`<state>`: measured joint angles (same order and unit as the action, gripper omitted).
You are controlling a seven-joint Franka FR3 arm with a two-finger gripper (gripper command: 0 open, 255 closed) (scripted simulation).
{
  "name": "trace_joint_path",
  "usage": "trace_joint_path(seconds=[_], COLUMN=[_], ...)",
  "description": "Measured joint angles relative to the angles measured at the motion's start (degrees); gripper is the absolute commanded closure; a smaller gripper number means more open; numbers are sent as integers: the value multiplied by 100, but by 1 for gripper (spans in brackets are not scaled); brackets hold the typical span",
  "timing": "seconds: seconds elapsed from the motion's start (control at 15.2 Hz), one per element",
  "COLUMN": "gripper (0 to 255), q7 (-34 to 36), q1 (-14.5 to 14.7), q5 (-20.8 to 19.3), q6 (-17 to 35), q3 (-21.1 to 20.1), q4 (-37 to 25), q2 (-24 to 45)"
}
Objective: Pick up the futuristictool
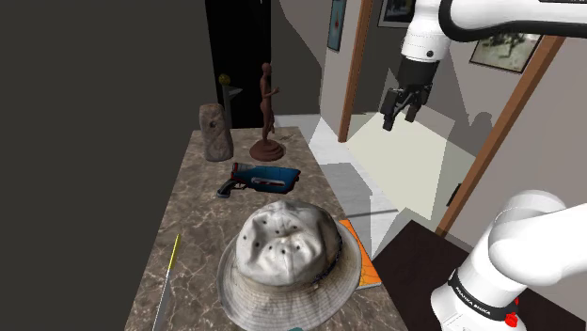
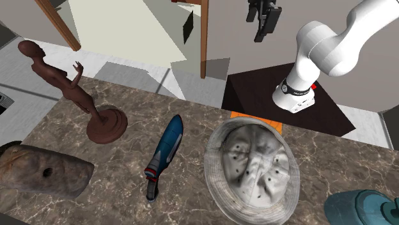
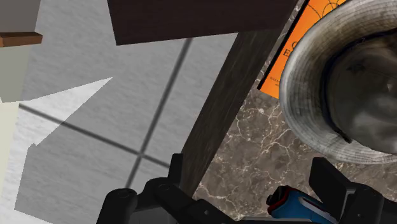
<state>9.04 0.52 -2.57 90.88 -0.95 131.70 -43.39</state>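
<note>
The futuristic tool (image 1: pixel 263 178) is a blue, pistol-shaped gadget with a grey grip and a red band. It lies flat on the marble table (image 1: pixel 193 212), between the figurine and the hat. In the second exterior view the tool (image 2: pixel 165 152) lies with its grip toward the near edge. My gripper (image 1: pixel 400 111) hangs high in the air, off the table's side toward the shoulder view's right, open and holding nothing. In the wrist view the gripper (image 3: pixel 254 191) looks down at the table edge (image 3: pixel 222 108), with the tool's tip (image 3: pixel 296 205) near the right finger (image 3: pixel 331 184).
A pale bucket hat (image 1: pixel 287 254) lies partly on an orange book (image 1: pixel 362 263). A brown figurine (image 1: pixel 267 113) and a stone block (image 1: pixel 215 132) stand at the far end. A yellow pencil (image 1: pixel 172 263) lies along one side. A teal object (image 2: pixel 361 208) sits at a corner.
</note>
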Motion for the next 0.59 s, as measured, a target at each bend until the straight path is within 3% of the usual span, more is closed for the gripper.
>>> trace_joint_path(seconds=[0.13,0.59], gripper=[0,0], q7=[-57,-743], q1=[19,310], q5=[-7,-9], q6=[91,1473], q3=[17,144], q4=[41,184], q2=[30,960])
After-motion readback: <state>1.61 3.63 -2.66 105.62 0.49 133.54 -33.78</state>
